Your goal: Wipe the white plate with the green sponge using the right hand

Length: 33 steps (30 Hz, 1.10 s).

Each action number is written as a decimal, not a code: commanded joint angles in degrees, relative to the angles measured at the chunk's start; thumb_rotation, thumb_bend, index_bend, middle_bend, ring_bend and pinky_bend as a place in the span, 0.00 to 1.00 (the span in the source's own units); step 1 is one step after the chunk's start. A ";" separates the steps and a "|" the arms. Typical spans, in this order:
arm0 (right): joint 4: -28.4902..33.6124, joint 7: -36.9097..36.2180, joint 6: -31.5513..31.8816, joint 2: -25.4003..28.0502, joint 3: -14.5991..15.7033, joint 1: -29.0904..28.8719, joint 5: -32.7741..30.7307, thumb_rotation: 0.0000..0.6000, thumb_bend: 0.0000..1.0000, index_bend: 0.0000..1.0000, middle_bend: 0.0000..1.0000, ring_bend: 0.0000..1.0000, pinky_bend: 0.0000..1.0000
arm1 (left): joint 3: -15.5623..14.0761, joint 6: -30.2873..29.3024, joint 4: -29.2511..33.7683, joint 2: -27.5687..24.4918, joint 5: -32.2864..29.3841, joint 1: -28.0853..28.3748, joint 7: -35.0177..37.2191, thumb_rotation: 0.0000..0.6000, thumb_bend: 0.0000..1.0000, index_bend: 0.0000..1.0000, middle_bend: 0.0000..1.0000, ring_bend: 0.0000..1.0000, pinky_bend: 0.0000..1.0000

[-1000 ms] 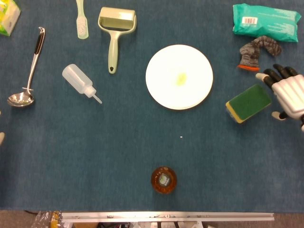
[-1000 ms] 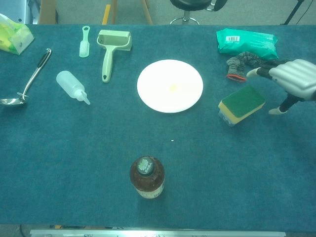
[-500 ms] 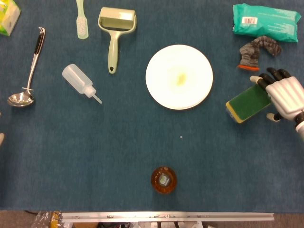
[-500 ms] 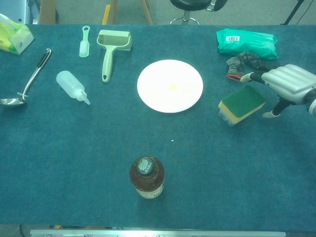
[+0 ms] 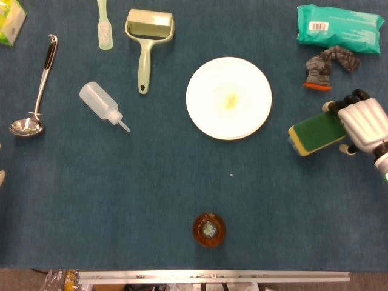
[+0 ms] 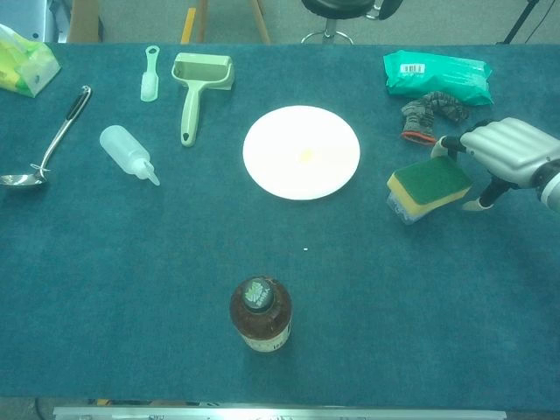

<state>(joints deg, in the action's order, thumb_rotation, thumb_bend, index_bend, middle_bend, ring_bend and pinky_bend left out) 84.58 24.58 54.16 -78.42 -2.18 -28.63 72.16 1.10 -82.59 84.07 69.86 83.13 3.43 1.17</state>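
Observation:
The white plate [image 5: 228,98] [image 6: 301,151] lies flat at the table's middle, with a small yellow smear at its centre. To its right lies the green sponge [image 5: 315,132] [image 6: 428,183], green on top and yellow underneath. My right hand [image 5: 364,124] [image 6: 512,153] is closing around the sponge's right end, with the fingers hooked over its far edge and the thumb just short of its near edge. Of my left hand, only a pale tip [image 5: 2,176] shows at the left edge of the head view.
A grey glove [image 5: 327,64] and a green wipes pack [image 5: 339,28] lie just behind the sponge. A brown bottle [image 6: 260,314] stands near the front edge. On the left are a squeeze bottle [image 5: 102,104], a roller [image 5: 146,42], a ladle [image 5: 37,91] and a small brush [image 5: 104,25].
My right hand has come down onto the sponge's right end and its fingers are closing over it. The sponge has tipped slightly.

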 commanded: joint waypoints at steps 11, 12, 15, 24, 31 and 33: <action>-0.07 -1.83 3.73 0.21 0.52 0.79 3.37 1.00 0.06 0.38 0.50 0.39 0.23 | -0.03 0.34 -0.80 0.63 0.00 0.05 0.67 1.00 0.20 0.39 0.40 0.31 0.46; -0.06 -1.93 3.95 0.22 0.57 0.85 3.60 1.00 0.07 0.38 0.51 0.39 0.23 | -0.03 0.34 -0.85 0.68 0.00 0.06 0.69 1.00 0.20 0.39 0.40 0.31 0.46; -0.32 -2.47 4.58 0.09 0.74 1.04 4.36 1.00 0.07 0.40 0.53 0.42 0.25 | -0.04 0.39 -0.95 0.77 0.07 0.09 0.73 1.00 0.20 0.39 0.40 0.31 0.46; 0.46 -5.11 5.91 0.60 0.73 1.46 5.98 1.00 0.08 0.41 0.55 0.45 0.25 | -0.01 0.43 -1.08 0.82 -0.03 0.03 0.99 1.00 0.20 0.39 0.40 0.31 0.46; 5.12 -7.85 7.65 3.67 -0.28 1.88 6.74 1.00 0.08 0.41 0.55 0.45 0.25 | 0.11 0.66 -1.21 0.88 -0.20 0.14 1.04 1.00 0.20 0.39 0.40 0.31 0.46; 6.38 -7.56 7.95 4.55 -0.81 1.74 6.61 1.00 0.08 0.41 0.55 0.45 0.25 | 0.19 0.54 -1.11 0.84 -0.19 0.14 0.98 1.00 0.20 0.39 0.40 0.31 0.46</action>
<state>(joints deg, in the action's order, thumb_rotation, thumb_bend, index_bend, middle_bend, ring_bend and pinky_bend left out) 90.10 17.02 61.75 -74.60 -2.51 -26.84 78.79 1.28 -82.03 82.94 70.70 82.93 3.57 2.15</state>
